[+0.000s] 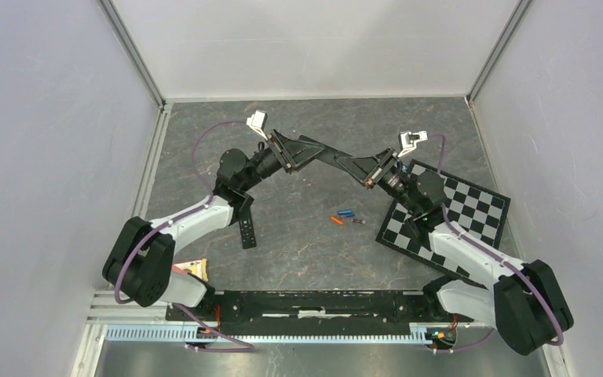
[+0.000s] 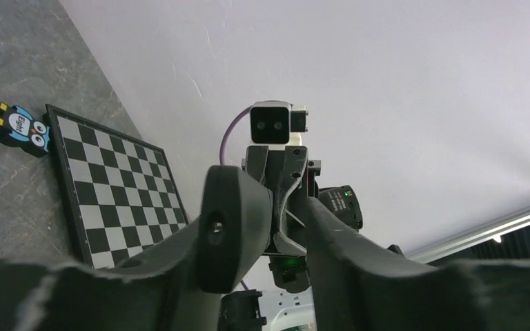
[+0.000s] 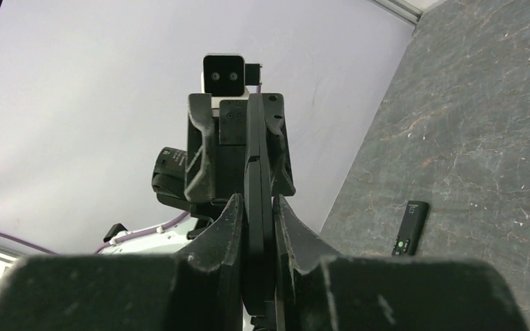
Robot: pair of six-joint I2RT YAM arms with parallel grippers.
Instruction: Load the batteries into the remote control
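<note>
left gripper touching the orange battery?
Apart. Top view: the orange battery lies on the table, with bare tabletop plainly showing between it and the left gripper further back.

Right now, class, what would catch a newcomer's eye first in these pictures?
Two claws meet in mid-air above the middle of the grey table: the right claw clamps a flat black piece, and the left claw flanks its far end. Nearer the arm bases, four tiny batteries lie on it, with a checkerboard to the right.
</note>
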